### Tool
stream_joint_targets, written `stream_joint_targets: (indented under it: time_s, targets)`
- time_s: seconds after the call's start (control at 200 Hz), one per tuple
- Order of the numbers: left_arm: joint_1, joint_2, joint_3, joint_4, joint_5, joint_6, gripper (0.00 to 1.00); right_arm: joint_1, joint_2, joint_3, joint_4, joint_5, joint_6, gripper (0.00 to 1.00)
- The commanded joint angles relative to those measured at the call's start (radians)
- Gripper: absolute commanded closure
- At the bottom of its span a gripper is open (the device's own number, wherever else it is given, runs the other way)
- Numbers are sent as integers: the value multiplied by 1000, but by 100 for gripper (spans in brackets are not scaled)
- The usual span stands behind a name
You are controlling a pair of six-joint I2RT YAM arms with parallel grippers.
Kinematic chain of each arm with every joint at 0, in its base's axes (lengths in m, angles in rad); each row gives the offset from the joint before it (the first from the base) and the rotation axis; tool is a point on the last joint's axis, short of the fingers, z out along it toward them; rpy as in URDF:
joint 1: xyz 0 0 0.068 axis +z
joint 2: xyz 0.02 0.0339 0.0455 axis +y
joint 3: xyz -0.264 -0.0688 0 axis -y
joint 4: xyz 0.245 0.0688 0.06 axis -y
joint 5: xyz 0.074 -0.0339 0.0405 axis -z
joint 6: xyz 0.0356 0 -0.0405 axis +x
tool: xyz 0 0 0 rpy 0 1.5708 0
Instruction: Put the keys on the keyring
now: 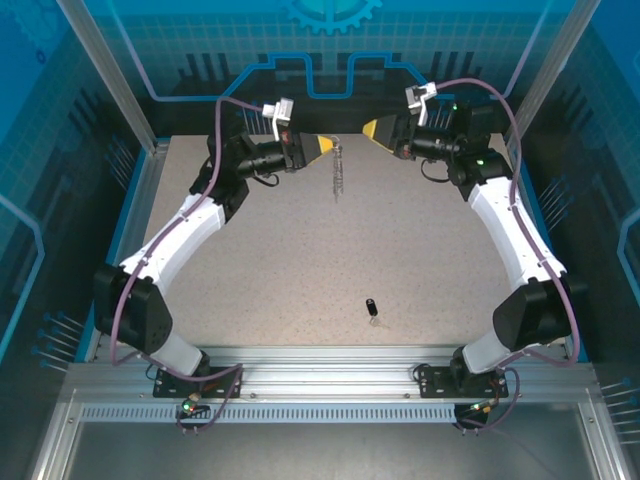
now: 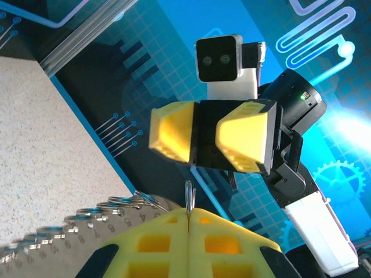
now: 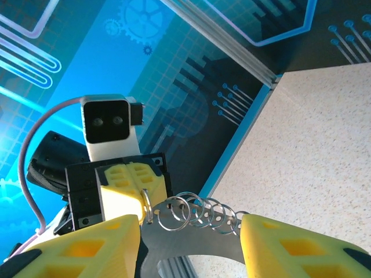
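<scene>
Left jaws pressed shut, pinching one thin ring of the keyring at the far bench edge. Right jaws parted, gripping nothing, just beside its silvery chain. Key lies on the bench, well apart from both.

My overhead camera gives me flat, bright, even light on the desk, sharp to its corners, shadows faint. The blue wall panels sit dimmer. On the left wrist camera a white glare blooms at the right edge; the chain of rings glints, slightly blurred. Right wrist is crisp.
</scene>
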Motion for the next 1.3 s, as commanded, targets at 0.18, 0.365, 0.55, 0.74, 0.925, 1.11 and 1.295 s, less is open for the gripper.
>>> stream_joint_targets:
  time_s: [0.18, 0.365, 0.55, 0.74, 0.925, 1.11, 1.295]
  targets:
    - [-2, -37, 111, -105, 24, 147, 100, 80, 25, 60, -40, -10, -21, 51]
    - [-2, -22, 163, -188, 71, 206, 100, 82, 35, 101, -53, -48, -85, 53]
    - [-2, -13, 196, -255, 111, 253, 100, 69, 55, 130, -42, -112, -129, 55]
    - [-2, -5, 219, -300, 147, 275, 100, 74, 97, 179, -41, -190, -146, 56]
    - [-2, 6, 231, -309, 170, 275, 100, 102, 127, 249, -128, -218, -210, 59]
    - [-2, 11, 229, -320, 175, 276, 100, 105, 136, 262, -144, -225, -218, 63]
    - [-2, 10, 227, -325, 169, 281, 100, 108, 147, 267, -155, -254, -223, 68]
